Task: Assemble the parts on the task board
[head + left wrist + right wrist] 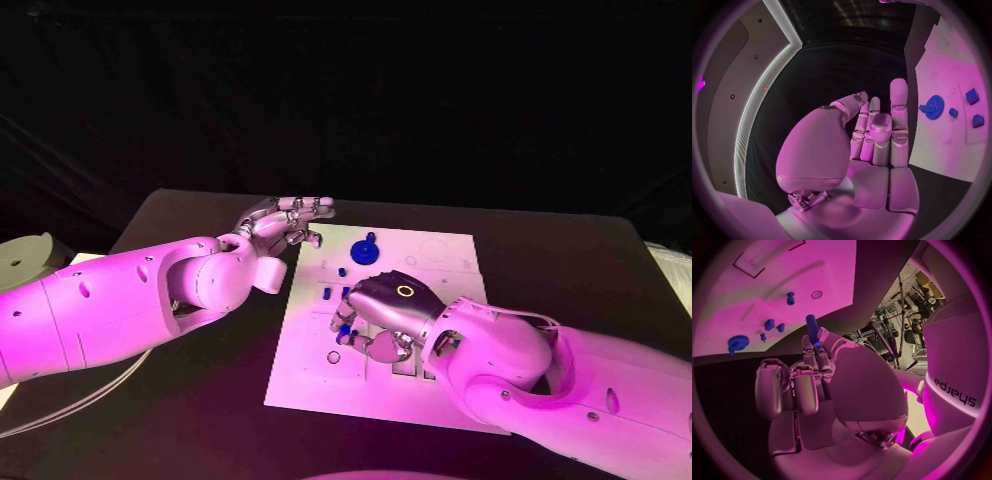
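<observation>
**Q:** What do you see, largest first?

**A:** The black table carries the white task board. Your left hand hovers at the board's far-left edge, fingers close together and one bent, holding nothing. Your right hand sits over the board's middle, pinching 1 blue peg between fingers and thumb.

**Q:** And the remaining parts?

**A:** A blue gear lies near the far edge; 2 small blue blocks and a stub lie beside it (none touching).

**Q:** What could go wrong?

**A:** The peg is pinched near 1 end; if tilted at insertion, it may jam or slip from the pinch.
</observation>
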Motion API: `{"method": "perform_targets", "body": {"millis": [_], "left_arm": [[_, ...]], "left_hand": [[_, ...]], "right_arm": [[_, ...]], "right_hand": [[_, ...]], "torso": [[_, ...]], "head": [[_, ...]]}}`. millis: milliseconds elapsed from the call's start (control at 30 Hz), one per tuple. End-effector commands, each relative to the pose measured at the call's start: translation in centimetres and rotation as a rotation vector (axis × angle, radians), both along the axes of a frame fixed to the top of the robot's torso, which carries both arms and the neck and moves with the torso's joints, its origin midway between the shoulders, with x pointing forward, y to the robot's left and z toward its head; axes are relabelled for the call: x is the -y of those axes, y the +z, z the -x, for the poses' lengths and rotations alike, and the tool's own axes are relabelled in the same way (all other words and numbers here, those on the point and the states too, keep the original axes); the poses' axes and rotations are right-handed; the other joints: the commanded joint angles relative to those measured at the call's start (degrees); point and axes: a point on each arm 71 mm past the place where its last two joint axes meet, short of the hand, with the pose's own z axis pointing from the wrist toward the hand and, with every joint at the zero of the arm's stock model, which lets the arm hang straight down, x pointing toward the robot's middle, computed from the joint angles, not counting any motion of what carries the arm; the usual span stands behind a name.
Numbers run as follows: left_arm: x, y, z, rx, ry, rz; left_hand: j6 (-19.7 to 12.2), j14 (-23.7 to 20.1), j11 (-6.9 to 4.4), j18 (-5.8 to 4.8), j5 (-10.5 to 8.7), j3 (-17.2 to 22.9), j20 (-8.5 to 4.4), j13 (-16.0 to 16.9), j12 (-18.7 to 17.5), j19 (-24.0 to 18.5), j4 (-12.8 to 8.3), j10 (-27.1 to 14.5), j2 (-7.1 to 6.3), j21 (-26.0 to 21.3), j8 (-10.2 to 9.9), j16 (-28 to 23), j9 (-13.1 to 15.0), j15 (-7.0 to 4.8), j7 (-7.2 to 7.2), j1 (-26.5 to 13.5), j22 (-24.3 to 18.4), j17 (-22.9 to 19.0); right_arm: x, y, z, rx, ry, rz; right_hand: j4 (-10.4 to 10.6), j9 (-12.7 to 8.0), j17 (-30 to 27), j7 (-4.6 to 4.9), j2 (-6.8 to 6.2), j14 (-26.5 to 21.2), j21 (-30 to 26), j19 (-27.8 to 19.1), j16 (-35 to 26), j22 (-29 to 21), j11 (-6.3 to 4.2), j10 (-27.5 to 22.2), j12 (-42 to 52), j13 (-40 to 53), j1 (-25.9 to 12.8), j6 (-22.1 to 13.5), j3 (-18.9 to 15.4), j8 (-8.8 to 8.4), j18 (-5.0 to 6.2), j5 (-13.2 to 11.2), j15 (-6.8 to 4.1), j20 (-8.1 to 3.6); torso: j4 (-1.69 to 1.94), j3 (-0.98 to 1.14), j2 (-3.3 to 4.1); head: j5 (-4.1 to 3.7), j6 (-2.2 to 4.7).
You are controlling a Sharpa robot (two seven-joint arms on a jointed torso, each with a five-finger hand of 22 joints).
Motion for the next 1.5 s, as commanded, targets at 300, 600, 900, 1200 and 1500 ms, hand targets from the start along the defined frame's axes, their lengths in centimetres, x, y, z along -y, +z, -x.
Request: {"method": "perform_targets", "body": {"millis": [300, 600, 900, 1200, 1500], "left_arm": [[0.4, 0.1, 0.1, 0.006, -0.021, 0.016], [0.4, 0.1, 0.1, 0.006, -0.023, 0.017], [0.4, 0.1, 0.1, 0.006, -0.023, 0.018], [0.4, 0.1, 0.1, 0.005, -0.024, 0.018], [0.3, 0.1, 0.1, 0.005, -0.022, 0.017]], "left_hand": [[-0.46, -0.30, 0.00, 0.99, 0.19, -0.01, 0.06, -0.07, 0.32, -0.44, -0.21, -0.54, 0.59, -0.27, -0.34, -0.19, -0.04, -0.06, -0.07, 0.15, -0.07, -0.06], [-0.51, -0.35, 0.03, 0.99, 0.19, -0.04, 0.08, -0.07, 0.37, -0.47, -0.25, -0.62, 0.67, -0.31, -0.34, -0.20, -0.04, -0.04, -0.03, 0.17, -0.09, -0.12], [-0.51, -0.35, 0.03, 0.99, 0.19, -0.04, 0.08, -0.07, 0.37, -0.47, -0.25, -0.62, 0.67, -0.31, -0.34, -0.20, -0.04, -0.04, -0.03, 0.17, -0.09, -0.12], [-0.53, -0.38, 0.05, 0.99, 0.18, -0.07, 0.09, -0.08, 0.39, -0.48, -0.26, -0.67, 0.68, -0.32, -0.34, -0.20, -0.04, -0.02, -0.02, 0.14, -0.10, -0.14], [-0.54, -0.39, 0.06, 0.98, 0.17, -0.10, 0.10, -0.08, 0.40, -0.50, -0.26, -0.70, 0.69, -0.33, -0.34, -0.20, -0.04, -0.01, 0.00, 0.12, -0.10, -0.16]], "right_arm": [[-1.3, -3.3, 0.3, -0.051, 0.052, 0.015], [-1.3, -4.2, 0.2, -0.060, 0.049, 0.021], [-1.3, -4.6, 0.0, -0.061, 0.045, 0.030], [-1.4, -4.8, -0.2, -0.046, 0.029, 0.057], [-1.3, -4.5, 0.0, -0.026, 0.027, 0.052]], "right_hand": [[-1.58, 0.02, 5.65, 0.34, 0.76, 4.14, 0.22, 0.06, 0.33, -0.10, -2.26, 2.53, -0.52, 0.14, 1.31, 0.11, 1.06, -0.37, 0.08, 0.22, -0.11, -0.38], [-1.74, -0.01, 5.68, 0.43, 0.74, 4.14, 0.22, 0.06, 0.35, -0.11, -2.18, 2.46, -0.68, 0.13, 1.33, 0.00, 1.16, -0.50, 0.08, 0.25, -0.05, -0.33], [-1.86, -0.02, 5.68, 0.47, 0.79, 4.14, 0.23, 0.06, 0.36, -0.09, -2.15, 2.45, -0.76, 0.14, 1.38, -0.04, 1.27, -0.57, 0.07, 0.27, -0.01, -0.30], [-1.86, -0.02, 5.68, 0.47, 0.79, 4.14, 0.23, 0.06, 0.36, -0.09, -2.15, 2.45, -0.76, 0.14, 1.38, -0.04, 1.27, -0.57, 0.07, 0.27, -0.01, -0.30], [-1.93, -0.03, 5.68, 0.49, 0.79, 4.14, 0.20, 0.04, 0.36, -0.13, -2.13, 2.45, -0.81, 0.14, 1.40, -0.05, 1.32, -0.61, 0.08, 0.28, 0.01, -0.29]], "torso": [[-0.03, 0.09, 0.01], [-0.04, 0.11, -0.01], [-0.14, 0.11, 0.02], [-0.05, 0.09, 0.00], [-0.11, 0.13, 0.00]], "head": [[0.87, -0.75], [1.36, -1.11], [1.67, -1.15], [1.57, -1.24], [1.58, -1.24]]}}
